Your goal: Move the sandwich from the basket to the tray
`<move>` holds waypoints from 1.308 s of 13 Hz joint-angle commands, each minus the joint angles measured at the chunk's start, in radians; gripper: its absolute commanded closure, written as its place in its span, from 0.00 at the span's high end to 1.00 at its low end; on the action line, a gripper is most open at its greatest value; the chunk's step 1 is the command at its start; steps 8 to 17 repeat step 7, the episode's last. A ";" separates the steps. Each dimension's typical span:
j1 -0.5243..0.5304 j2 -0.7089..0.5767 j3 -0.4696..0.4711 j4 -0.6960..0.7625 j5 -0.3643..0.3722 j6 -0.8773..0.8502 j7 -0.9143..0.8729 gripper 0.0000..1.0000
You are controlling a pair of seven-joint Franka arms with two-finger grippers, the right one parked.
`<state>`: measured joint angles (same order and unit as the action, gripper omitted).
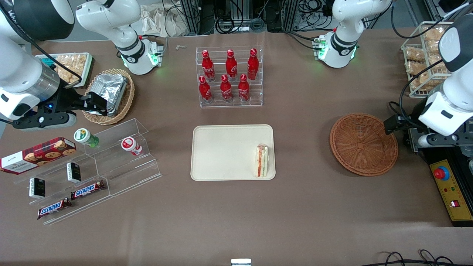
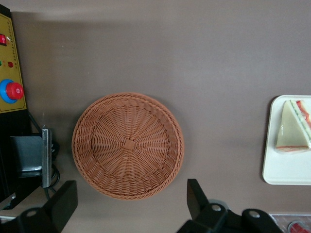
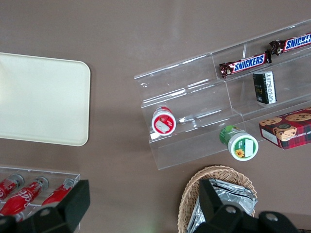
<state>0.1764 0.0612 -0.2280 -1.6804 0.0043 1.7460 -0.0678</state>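
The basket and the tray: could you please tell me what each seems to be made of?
The basket looks like reddish-brown woven wicker: ribs radiate from its centre and the rim is braided. It is empty. The tray appears to be matte cream plastic, smooth, with rounded corners and a low rim; it carries the sandwich. The gripper hangs open above the table beside the basket.

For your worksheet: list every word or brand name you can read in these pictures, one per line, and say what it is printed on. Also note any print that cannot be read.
"SNICKERS": two bars on the acrylic shelf.
Script on the red bottles: "Coca-Cola".
Cookie box and small dark boxes: unreadable.
Sandwich, tray, basket: no text.
The gripper, hovering open beside the basket: no text.
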 commanded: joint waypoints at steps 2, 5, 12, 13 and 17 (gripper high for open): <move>-0.143 -0.069 0.164 -0.068 -0.036 0.029 0.085 1.00; -0.140 -0.005 0.164 0.080 -0.021 -0.048 0.199 1.00; -0.135 0.043 0.167 0.142 -0.021 -0.060 0.226 1.00; -0.135 0.043 0.167 0.142 -0.021 -0.060 0.226 1.00; -0.135 0.043 0.167 0.142 -0.021 -0.060 0.226 1.00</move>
